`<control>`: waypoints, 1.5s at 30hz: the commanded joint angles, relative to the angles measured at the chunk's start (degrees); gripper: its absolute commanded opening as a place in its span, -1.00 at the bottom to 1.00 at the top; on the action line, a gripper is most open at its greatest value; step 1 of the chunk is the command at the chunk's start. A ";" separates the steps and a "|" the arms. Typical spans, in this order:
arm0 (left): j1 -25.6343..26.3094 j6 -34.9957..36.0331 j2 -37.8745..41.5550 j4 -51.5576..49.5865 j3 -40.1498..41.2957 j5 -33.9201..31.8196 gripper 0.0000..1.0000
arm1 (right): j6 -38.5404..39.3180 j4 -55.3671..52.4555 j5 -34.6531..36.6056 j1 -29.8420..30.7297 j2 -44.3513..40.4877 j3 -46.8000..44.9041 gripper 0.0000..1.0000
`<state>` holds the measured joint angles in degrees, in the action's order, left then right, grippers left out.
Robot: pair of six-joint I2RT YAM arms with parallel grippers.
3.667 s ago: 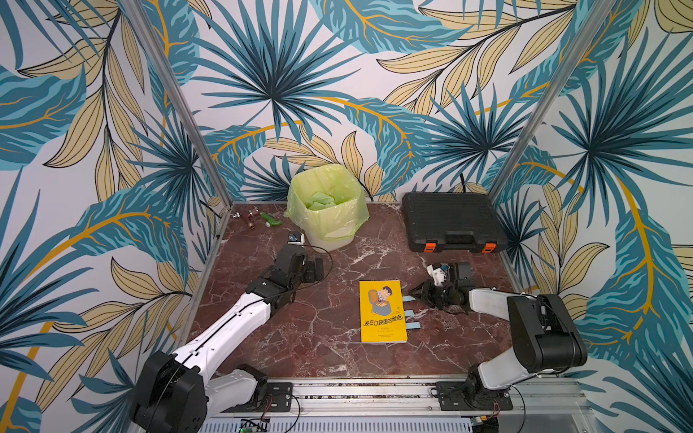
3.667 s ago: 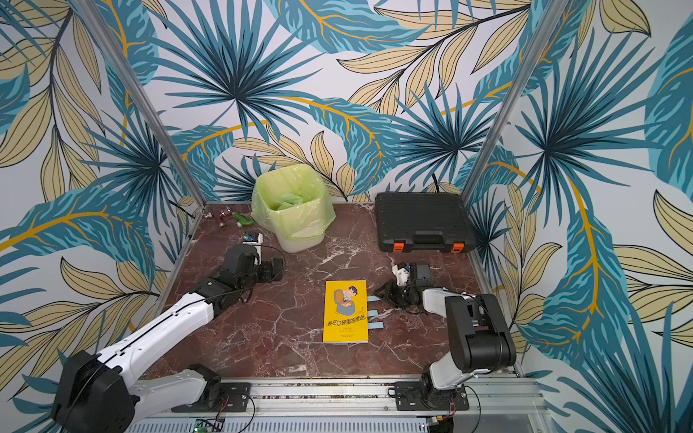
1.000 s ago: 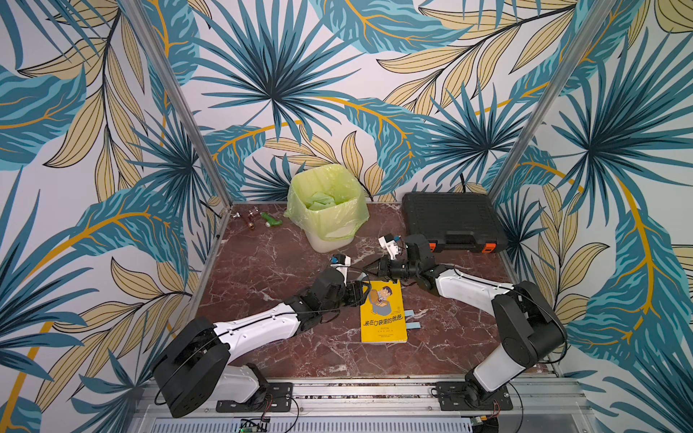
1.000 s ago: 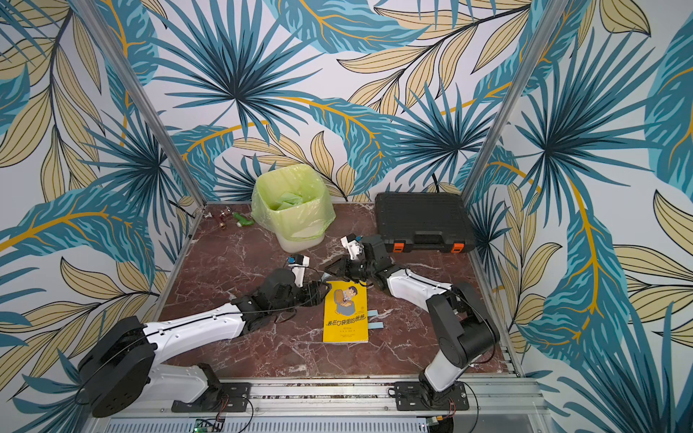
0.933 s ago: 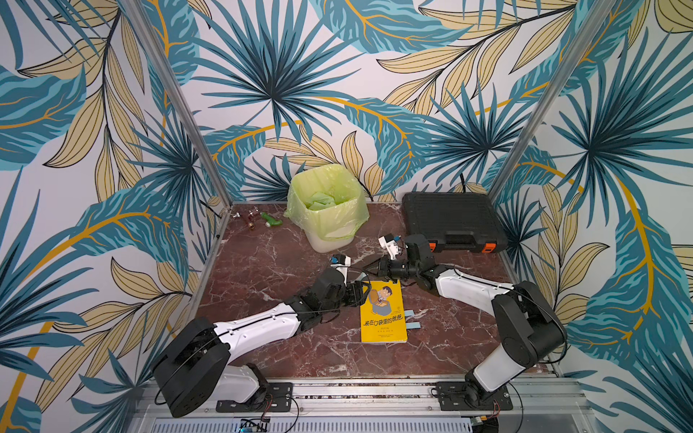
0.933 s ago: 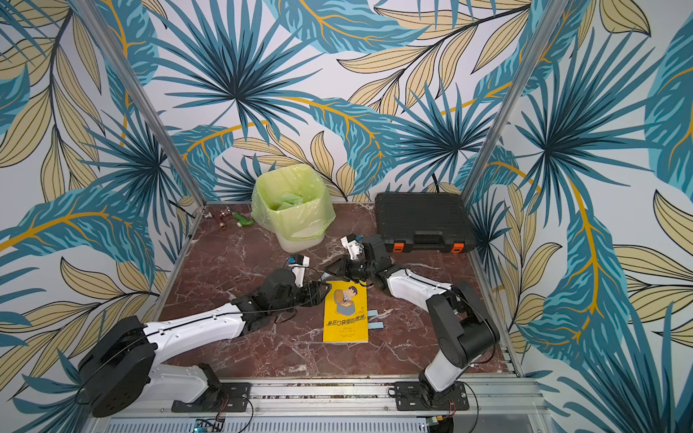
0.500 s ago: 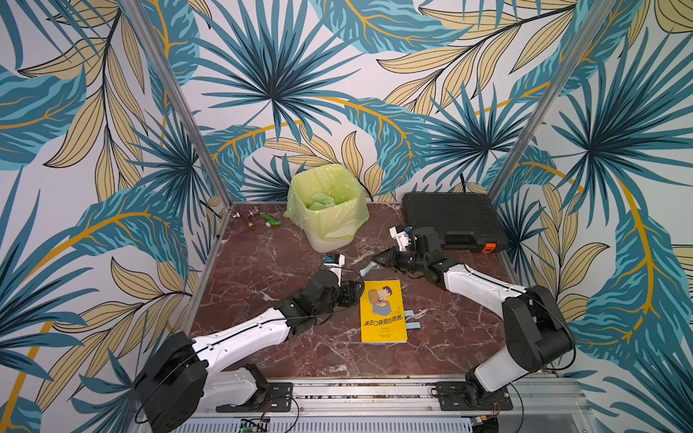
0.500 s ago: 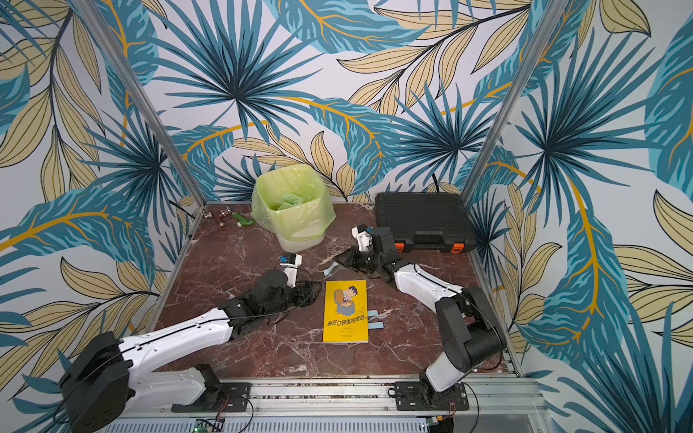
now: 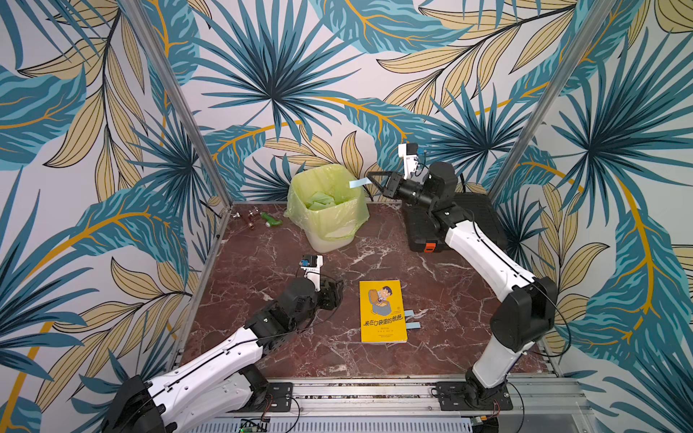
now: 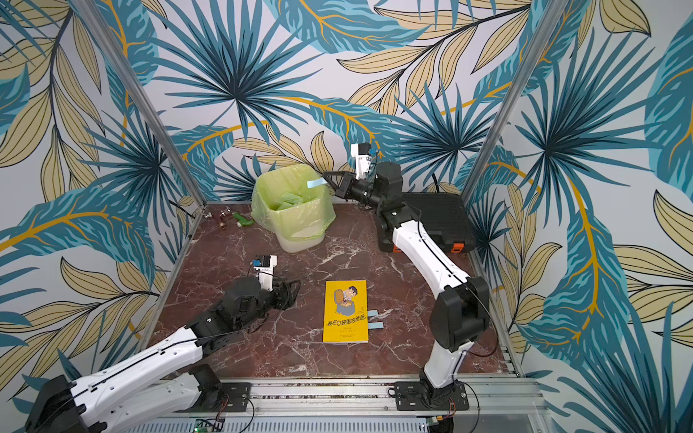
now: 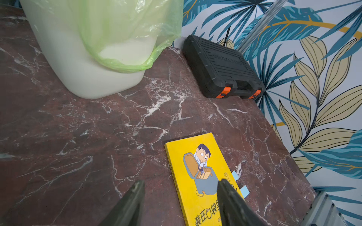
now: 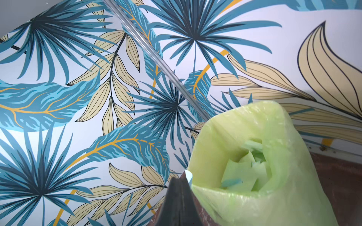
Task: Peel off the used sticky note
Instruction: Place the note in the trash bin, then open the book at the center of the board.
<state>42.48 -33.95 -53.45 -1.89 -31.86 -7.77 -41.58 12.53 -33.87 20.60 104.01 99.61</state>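
Note:
A light blue sticky note [image 9: 359, 183] [image 10: 315, 183] hangs over the rim of the green-lined bin [image 9: 326, 210] [image 10: 292, 210], pinched at one end by my right gripper [image 9: 371, 177] [image 10: 325, 175], which is shut on it. In the right wrist view the note [image 12: 189, 175] curls beside the closed gripper [image 12: 177, 179], with the bin [image 12: 254, 156] just beyond. The yellow book [image 9: 382, 311] [image 11: 197, 172] lies flat, and two more blue notes [image 9: 410, 318] [image 11: 244, 190] stick out of its right edge. My left gripper [image 9: 335, 296] [image 11: 181, 183] hovers open and empty just left of the book.
A black tool case [image 10: 438, 213] [image 11: 221, 66] sits at the back right, partly behind the right arm. Small bottles and a green item [image 9: 272, 220] lie in the back left corner. The bin holds several discarded paper pieces. Patterned walls enclose three sides.
My right arm has risen from the book's top edge and swung back over the bin with the note. My left gripper has drawn back left, off the book.

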 commanded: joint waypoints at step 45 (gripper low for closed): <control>-1.37 0.98 -27.08 9.67 -9.25 13.87 0.27 | 12.39 -32.93 5.63 -5.91 -28.88 -50.64 0.02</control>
<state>41.50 -33.87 -79.20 6.33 -39.05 3.73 -28.73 -19.18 -26.98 16.29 78.06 53.89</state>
